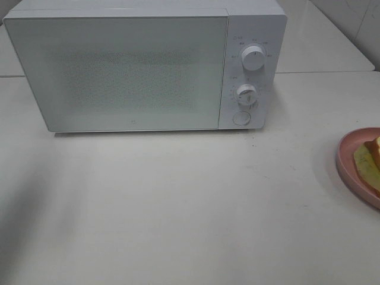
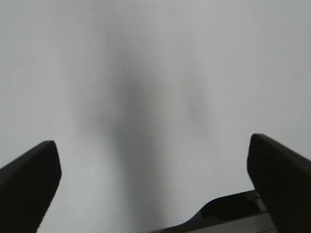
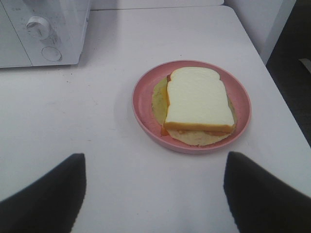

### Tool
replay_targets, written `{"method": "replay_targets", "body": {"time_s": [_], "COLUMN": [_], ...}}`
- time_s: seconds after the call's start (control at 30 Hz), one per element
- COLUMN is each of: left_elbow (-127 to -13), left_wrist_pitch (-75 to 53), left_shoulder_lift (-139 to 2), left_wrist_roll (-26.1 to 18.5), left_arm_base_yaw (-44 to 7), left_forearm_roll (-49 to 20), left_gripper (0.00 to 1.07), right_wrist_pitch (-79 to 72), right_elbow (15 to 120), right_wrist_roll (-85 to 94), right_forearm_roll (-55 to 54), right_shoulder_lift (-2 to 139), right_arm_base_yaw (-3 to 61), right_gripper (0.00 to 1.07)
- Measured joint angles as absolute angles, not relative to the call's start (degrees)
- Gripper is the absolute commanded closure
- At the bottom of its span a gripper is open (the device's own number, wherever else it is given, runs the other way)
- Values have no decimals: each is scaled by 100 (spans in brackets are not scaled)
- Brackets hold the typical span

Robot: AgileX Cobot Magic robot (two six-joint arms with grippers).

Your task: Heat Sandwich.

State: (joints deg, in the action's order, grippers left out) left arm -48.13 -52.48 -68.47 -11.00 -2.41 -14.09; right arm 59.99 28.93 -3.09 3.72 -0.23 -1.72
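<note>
On the white surface (image 1: 178, 208), the closed microwave (image 1: 119, 71) stood at the back left. Far right, the sandwich (image 3: 197, 99) lay on a pink plate (image 3: 143, 104). Both grippers' fingers (image 2: 29, 179) (image 3: 265, 194) were spread, grasping nothing.

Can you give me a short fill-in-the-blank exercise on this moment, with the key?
1. The microwave door is ____.
2. The sandwich lies on a round ____ plate.
3. In the exterior high view, the plate sits at the ____ edge of the table.
4. The right gripper holds ____; its jaws stand open, short of the plate.

Missing words: closed; pink; right; nothing
</note>
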Motion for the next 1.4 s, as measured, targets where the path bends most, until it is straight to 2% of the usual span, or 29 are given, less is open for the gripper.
{"method": "replay_targets", "body": {"time_s": [0.03,0.07,0.13,0.27,0.47,0.6,0.87,1.03,1.4], "left_elbow": [-4813,-4813,-4813,-4813,-4744,-4154,-3489,-2934,-2876], "left_wrist_pitch": [-5248,-5523,-5707,-5970,-6182,-6176,-6154,-6113,-5987], "left_shoulder_lift": [-6847,-6686,-6515,-6085,-5392,-4246,-3197,-2538,-1427], "left_wrist_roll": [-1100,-1083,-1031,-1026,-1037,-1094,-1094,-1094,-1094], "left_arm_base_yaw": [-241,126,418,567,573,573,550,298,218], "left_forearm_roll": [-1409,-1226,-1140,-1129,-1129,-1129,-1083,-831,-751], "left_gripper": [5,5,5,5,5,5,5,5,5], "right_wrist_pitch": [5999,5999,5999,5999,5999,5999,5999,5999,5999], "right_elbow": [2893,2893,2893,2893,2893,2893,2893,2893,2893], "right_wrist_roll": [-309,-309,-309,-309,-309,-309,-309,-309,-309], "right_forearm_roll": [372,372,372,372,372,372,372,372,372], "right_shoulder_lift": [-23,-23,-23,-23,-23,-23,-23,-23,-23], "right_arm_base_yaw": [-172,-172,-172,-172,-172,-172,-172,-172,-172], "right_gripper": [32,32,32,32,32,32,32,32,32]}}
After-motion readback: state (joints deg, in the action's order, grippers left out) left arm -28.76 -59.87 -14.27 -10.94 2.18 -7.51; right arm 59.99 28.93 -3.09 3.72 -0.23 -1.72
